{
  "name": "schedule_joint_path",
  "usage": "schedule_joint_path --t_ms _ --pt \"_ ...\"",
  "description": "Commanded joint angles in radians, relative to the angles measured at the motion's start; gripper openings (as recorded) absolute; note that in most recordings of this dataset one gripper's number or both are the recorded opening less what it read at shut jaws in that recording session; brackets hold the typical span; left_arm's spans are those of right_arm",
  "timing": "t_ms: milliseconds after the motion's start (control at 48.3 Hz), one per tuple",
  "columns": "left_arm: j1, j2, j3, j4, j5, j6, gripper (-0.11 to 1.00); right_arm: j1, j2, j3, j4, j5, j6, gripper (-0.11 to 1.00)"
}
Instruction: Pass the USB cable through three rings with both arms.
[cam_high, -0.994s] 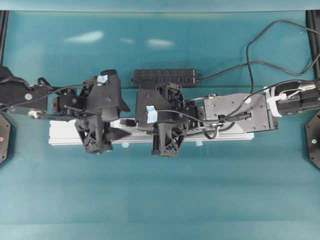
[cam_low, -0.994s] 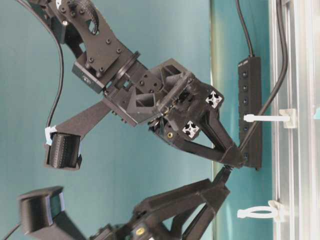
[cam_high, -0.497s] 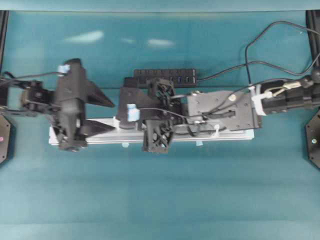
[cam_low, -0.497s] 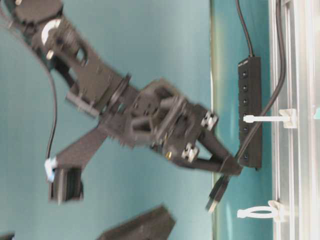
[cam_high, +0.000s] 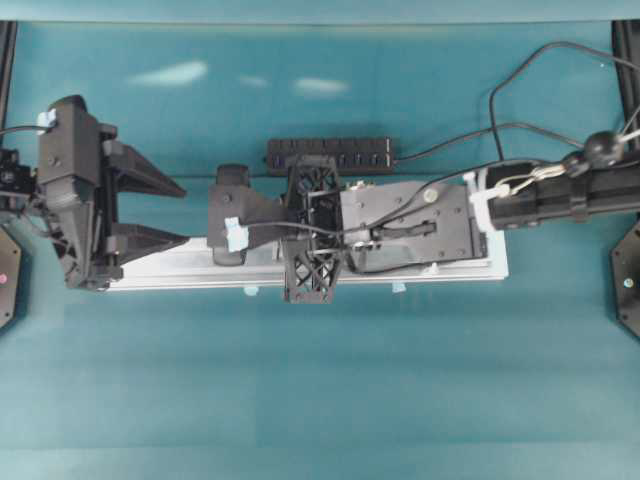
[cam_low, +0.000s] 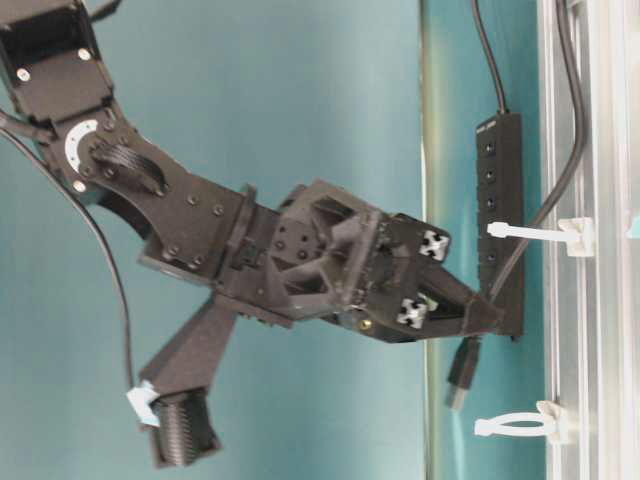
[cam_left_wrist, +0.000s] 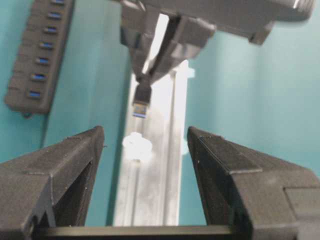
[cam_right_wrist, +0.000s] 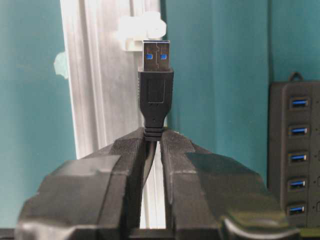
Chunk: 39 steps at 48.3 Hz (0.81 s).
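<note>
1. We see the teal table (cam_high: 320, 400) filling the overhead view, with the silver rail (cam_high: 440, 272) lying across its middle from 9 o'clock to 3 o'clock.
2. We find the right arm (cam_high: 560, 195) reaching in from 3 o'clock over the rail, past the centre of the table.
3. We see the left arm (cam_high: 70, 190) at 9 o'clock, at the rail's left end.
4. We note the black multi-port hub (cam_high: 330, 155) at 12 o'clock of the rail's middle, lying parallel to it.
5. The left gripper (cam_left_wrist: 145, 165) stands spread wide with nothing between its jaws; in its wrist view the rail runs up between them toward 12 o'clock.
6. The right gripper (cam_right_wrist: 154, 140) is clamped on the USB cable (cam_right_wrist: 156, 95) just behind the plug, which sticks out toward 12 o'clock with its blue-tongued metal end free.
7. In the table-level view the plug hangs off the rail, short of the lower ring (cam_low: 515, 425) near 5 o'clock; another ring (cam_low: 535, 235) stands at 3 o'clock.
8. In the left wrist view the plug hangs at 12 o'clock of a blurred whitish ring (cam_left_wrist: 137, 146).
9. We cannot make out the third ring.
</note>
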Motion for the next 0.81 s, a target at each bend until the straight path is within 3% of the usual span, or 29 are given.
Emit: schedule_joint_path --t_ms 0,393,787 --pt "0.006 -0.012 -0.008 0.0 -0.003 0.0 0.7 -0.005 0.0 -0.014 0.002 0.008 -0.014 -0.07" --pt "0.017 -0.107 0.028 0.0 0.098 0.002 0.7 -0.021 0.034 -0.012 0.011 -0.014 -0.014 -0.08" --pt "0.02 -0.236 0.055 0.0 0.124 0.0 0.7 -0.025 0.051 -0.015 0.012 -0.04 -0.017 -0.08"
